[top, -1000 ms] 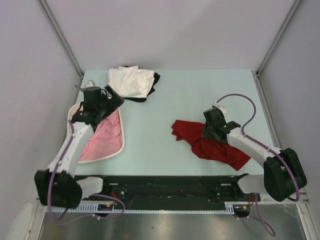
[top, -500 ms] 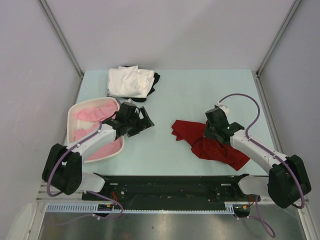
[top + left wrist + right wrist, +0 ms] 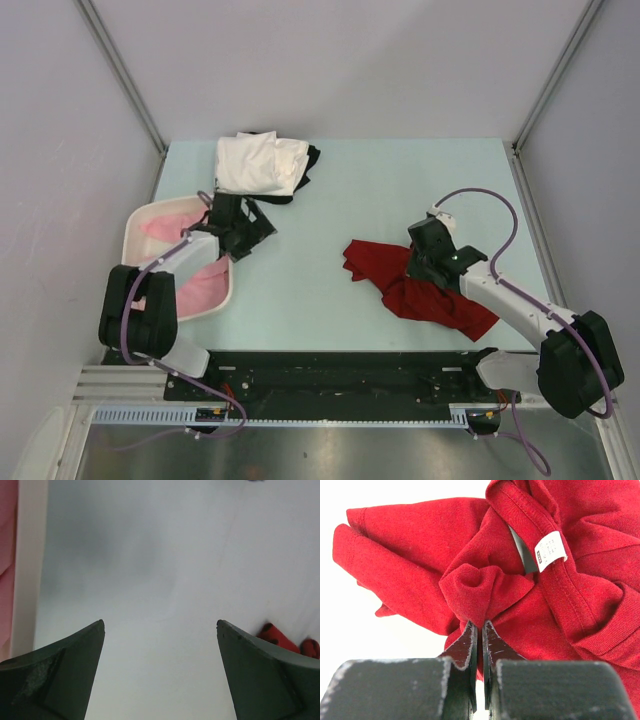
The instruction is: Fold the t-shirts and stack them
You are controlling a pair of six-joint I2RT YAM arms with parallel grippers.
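A crumpled dark red t-shirt (image 3: 440,295) lies on the table at the right. My right gripper (image 3: 424,262) is shut on a pinched fold of the dark red t-shirt (image 3: 485,575), and the collar label (image 3: 551,550) shows beside it. A folded white t-shirt (image 3: 258,164) rests on a black one (image 3: 311,158) at the far left. A pink t-shirt (image 3: 200,285) lies in the white basket (image 3: 134,217). My left gripper (image 3: 252,226) hangs open over bare table by the basket's right rim; its fingers (image 3: 60,670) hold nothing.
The white basket rim (image 3: 29,555) runs down the left of the left wrist view, and pink cloth (image 3: 5,530) lies beyond it. The red shirt's edge (image 3: 272,634) peeks past the right finger. Metal frame posts (image 3: 120,70) flank the table's far corners.
My left arm swung out from over the basket toward the table's middle, then drew back to the basket's right rim, still open. The right gripper stayed shut on the red shirt, hardly moving.
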